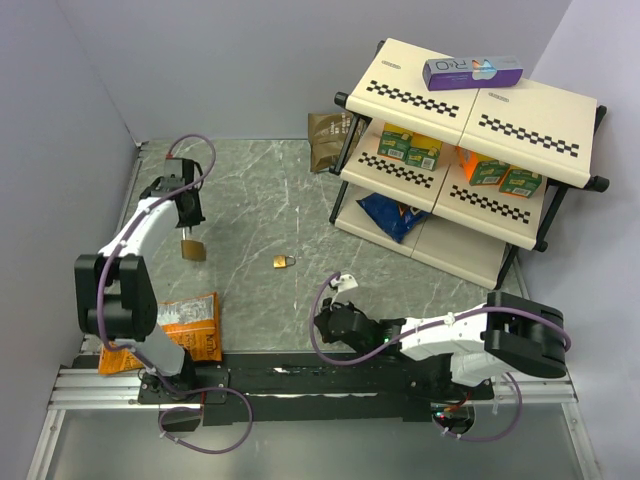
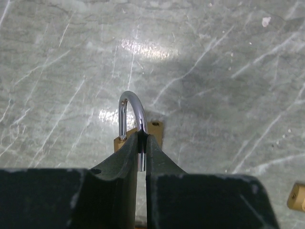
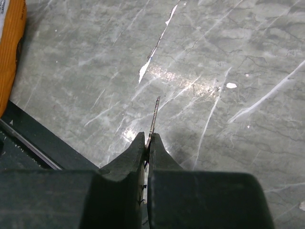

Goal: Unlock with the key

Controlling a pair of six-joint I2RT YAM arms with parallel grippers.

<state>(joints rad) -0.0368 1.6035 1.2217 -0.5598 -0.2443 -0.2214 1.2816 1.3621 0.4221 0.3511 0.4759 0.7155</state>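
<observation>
Left of the loose padlock (image 1: 284, 262), left end effector (image 2: 142, 138) clamps another padlock's shackle (image 2: 136, 102); right end effector (image 3: 147, 139) clamps the key (image 3: 155, 112) over open table (image 3: 238, 52).

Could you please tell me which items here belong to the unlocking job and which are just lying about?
Job: key in right pincer; padlock in left pincer.
Lying about: orange packet; shelf; blue bag; small brass padlock.
</observation>
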